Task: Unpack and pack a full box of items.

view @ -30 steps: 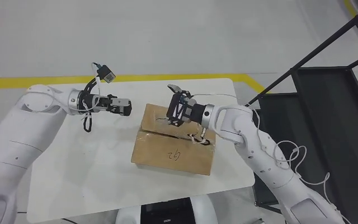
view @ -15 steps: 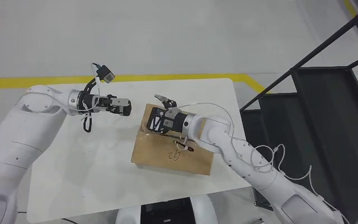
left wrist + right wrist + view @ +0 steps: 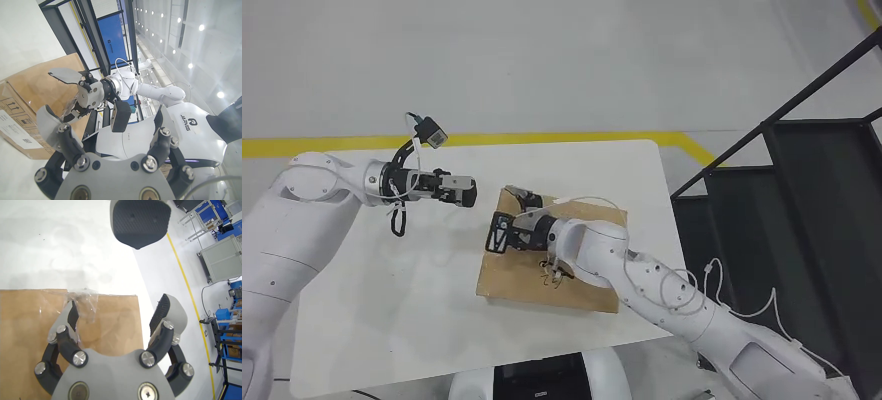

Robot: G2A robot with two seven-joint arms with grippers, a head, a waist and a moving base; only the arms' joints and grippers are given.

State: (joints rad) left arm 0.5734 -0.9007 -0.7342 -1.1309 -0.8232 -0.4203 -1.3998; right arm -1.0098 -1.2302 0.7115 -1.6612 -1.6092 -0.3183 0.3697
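Observation:
A brown cardboard box (image 3: 522,275) lies shut on the white table (image 3: 392,300). My right gripper (image 3: 498,218) hangs open over the box's far left corner, fingers spread wide. In the right wrist view that gripper (image 3: 117,313) straddles the box (image 3: 28,323) edge, and a strip of clear tape (image 3: 83,302) stands peeled up against one finger. My left gripper (image 3: 470,190) is open just left of the box, above the table, facing the right one. The left wrist view shows the right gripper (image 3: 62,94) with crumpled tape (image 3: 70,108) clinging by its lower finger, in front of the box (image 3: 28,94).
A black metal rack (image 3: 802,200) stands to the right of the table. A yellow floor line (image 3: 542,140) runs behind the table's far edge. Bare table surface lies left of and in front of the box.
My right gripper has travelled left across the box top, from its middle to its far left corner, closing on the left gripper. The left arm has kept still.

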